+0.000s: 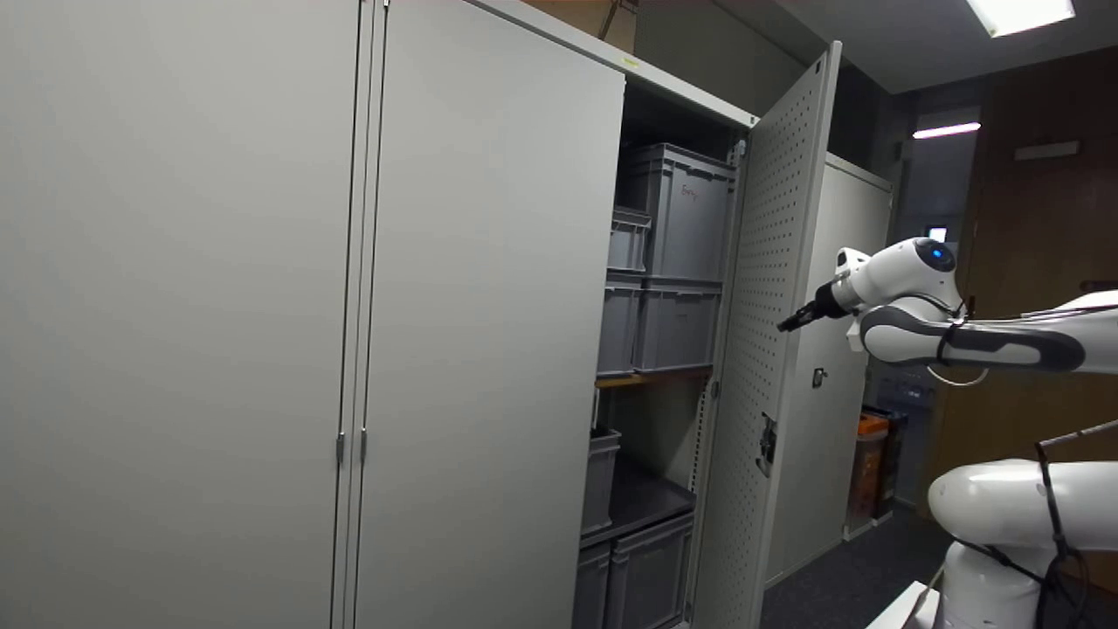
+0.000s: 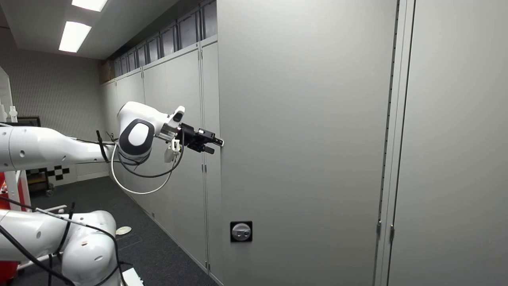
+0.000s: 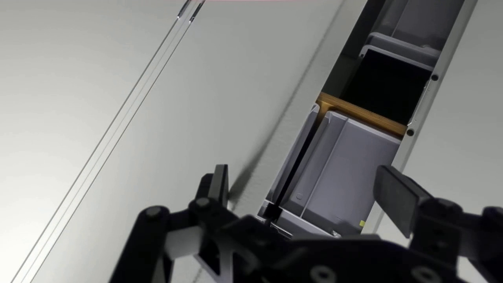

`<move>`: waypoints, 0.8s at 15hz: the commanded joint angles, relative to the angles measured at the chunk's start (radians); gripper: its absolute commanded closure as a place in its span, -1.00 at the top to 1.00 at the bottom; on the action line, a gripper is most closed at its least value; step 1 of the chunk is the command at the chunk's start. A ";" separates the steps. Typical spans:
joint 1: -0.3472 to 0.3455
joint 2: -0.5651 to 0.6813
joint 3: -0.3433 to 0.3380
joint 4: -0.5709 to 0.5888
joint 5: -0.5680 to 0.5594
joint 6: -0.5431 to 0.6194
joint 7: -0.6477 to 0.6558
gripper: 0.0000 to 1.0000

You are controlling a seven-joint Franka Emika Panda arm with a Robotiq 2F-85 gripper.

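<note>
My black gripper [image 1: 786,323] is open and holds nothing. It is at the free edge of an open, light grey cabinet door [image 1: 777,192]. In an exterior view the gripper [image 2: 215,146] has its upper fingertip against or just in front of the door's [image 2: 301,131] left edge. In the wrist view the gripper [image 3: 304,182] has its fingers wide apart, with the door's edge strip [image 3: 290,125] between them. The left finger meets its shadow there; contact is unclear. Behind are grey bins [image 3: 349,169] on an orange-edged shelf [image 3: 363,114].
A closed cabinet door [image 1: 489,306] stands beside the opening. The open door has a round lock handle [image 2: 241,231] outside and a latch [image 1: 767,441] inside. More cabinets [image 2: 170,115] line the wall. A loose cable [image 2: 145,192] hangs under the wrist. Orange bins [image 1: 867,472] stand on the floor.
</note>
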 commanded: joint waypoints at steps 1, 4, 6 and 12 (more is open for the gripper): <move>0.002 0.046 0.016 0.039 0.007 0.002 0.018 1.00; 0.009 0.044 0.028 0.040 0.008 -0.003 0.021 1.00; 0.012 0.043 0.036 0.041 0.008 -0.007 0.022 1.00; 0.007 0.056 0.058 0.057 0.006 -0.009 0.026 1.00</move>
